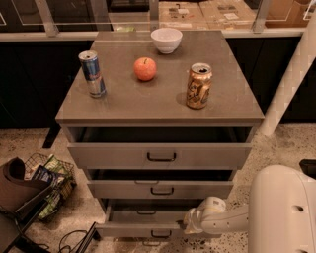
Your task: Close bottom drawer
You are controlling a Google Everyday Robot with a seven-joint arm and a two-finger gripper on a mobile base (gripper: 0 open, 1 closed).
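Nearest to me, at the lower right, is the robot's rounded white body (282, 212), with its white arm (229, 220) reaching left and low along the floor. The gripper (188, 226) sits at the right end of the bottom drawer (127, 230), right up against its flat grey front. I cannot tell from here whether the claw is clenched or released.

That lowest grey drawer stands pulled out from the grey cabinet (74, 114), with a strip of its plain grey inside showing behind the front and its small dark bar handle (161, 233) just left of the gripper. Above it comes the middle grey drawer front (113, 189) and then the taller top drawer front (108, 155), each with a dark gap over it.

On the speckled floor to the left lies a wire basket of packets (51, 179) beside a dark brown shape (16, 190).

On the cabinet top, the gold drink can (199, 85) stands upright at the right and the blue and silver can (93, 74) at the left. The red-orange apple (145, 68) lies between them and a little further back. The white bowl (166, 39) sits near the back edge. Beyond it are flat cardboard boxes (210, 12).
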